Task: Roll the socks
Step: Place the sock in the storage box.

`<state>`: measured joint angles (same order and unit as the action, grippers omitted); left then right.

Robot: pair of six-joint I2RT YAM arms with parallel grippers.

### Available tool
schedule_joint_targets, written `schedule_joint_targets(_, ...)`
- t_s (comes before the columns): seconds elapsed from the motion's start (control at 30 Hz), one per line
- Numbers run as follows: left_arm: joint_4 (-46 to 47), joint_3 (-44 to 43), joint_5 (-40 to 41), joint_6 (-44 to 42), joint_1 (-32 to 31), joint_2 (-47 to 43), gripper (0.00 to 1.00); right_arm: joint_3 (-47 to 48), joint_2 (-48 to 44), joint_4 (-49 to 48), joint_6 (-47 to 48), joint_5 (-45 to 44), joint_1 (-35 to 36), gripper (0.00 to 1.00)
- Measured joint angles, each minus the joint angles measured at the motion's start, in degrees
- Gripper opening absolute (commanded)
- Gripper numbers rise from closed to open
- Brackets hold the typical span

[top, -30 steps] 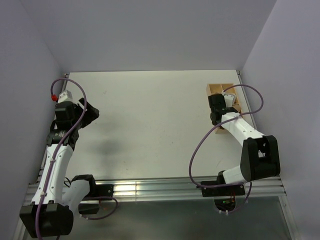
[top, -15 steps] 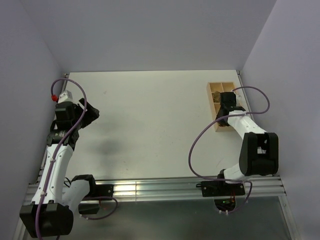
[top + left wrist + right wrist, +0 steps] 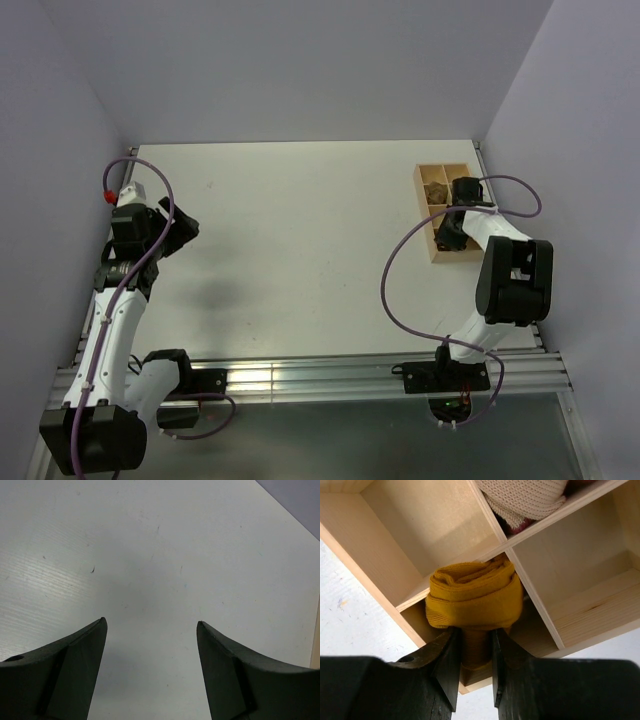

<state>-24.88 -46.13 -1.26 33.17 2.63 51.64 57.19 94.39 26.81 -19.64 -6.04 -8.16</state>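
Right pincer [image 3: 473,636] is pinching the mustard sock [image 3: 475,592]. Its jaws are pressed in on the lower fold, with the fat rolled part bulging out above the tips. That grip looks deliberate: squeezing the tail end stops the roll springing open while it goes into the wooden box [image 3: 427,525].

In the wrist view the roll sits at the lower middle, over the cell just left of the long divider and just below the divider crossing. Can't tell if it's touching the cell floor.

The roll's long axis runs left-right across the wrist frame, square to the jaws. Its layered edge faces up-frame, toward the cream knit bundle [image 3: 520,497] in the next cell.

From the overhead view the box [image 3: 424,215] is on the right side, with the right arm bent over it. A brown lump [image 3: 437,189] lies in the upper-left cell. It's likely the other sock, but too small to confirm.

Left pincer [image 3: 150,645] is spread wide and empty, hanging over the bare surface [image 3: 150,555] at the left. My guess is it's parked out of the way.

Judgement: rolling is done, and this is the stow step.
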Motion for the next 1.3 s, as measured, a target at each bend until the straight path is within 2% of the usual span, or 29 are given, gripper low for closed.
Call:
schedule_joint_targets(0.13,0.0,0.0,-0.39,0.0,0.0,0.09,0.77,0.83,0.59,0.98,0.11,1.18,-0.48,0.0)
schedule_joint_targets(0.2,0.02,0.0,-0.44,0.0,0.0,0.37,0.77,0.87,0.35,1.11,0.13,1.2,-0.5,0.08)
schedule_joint_targets(0.23,0.02,0.0,-0.46,0.0,0.0,0.52,0.77,0.87,0.22,1.2,0.13,1.2,-0.5,0.16)
schedule_joint_targets(0.33,0.02,0.0,-0.63,0.0,0.0,0.81,0.77,0.9,-0.74,2.08,0.09,1.22,-0.48,0.31)
schedule_joint_targets(0.73,0.11,0.0,-0.96,0.0,0.0,0.81,0.77,1.75,-6.34,6.69,-1.01,1.03,-0.48,0.5)
schedule_joint_targets(0.87,0.11,0.0,-1.01,0.0,0.0,0.81,0.77,1.75,-7.02,6.73,-1.16,1.03,-0.48,0.51)
schedule_joint_targets(1.07,0.11,0.0,-1.01,0.0,0.0,0.81,0.77,1.75,-7.02,6.75,-1.44,0.79,-0.48,0.47)
schedule_joint_targets(1.17,0.11,0.04,-1.03,0.0,0.0,0.81,0.77,1.73,-7.48,6.75,-1.55,0.5,-0.48,0.39)
schedule_joint_targets(1.2,0.11,0.04,-1.03,0.0,0.0,0.81,0.77,1.75,-7.69,6.78,-1.55,0.37,-0.48,0.31)
schedule_joint_targets(1.3,0.13,0.04,-1.03,0.0,0.0,0.81,0.77,1.75,-7.8,6.75,-1.68,0.28,-0.48,0.27)
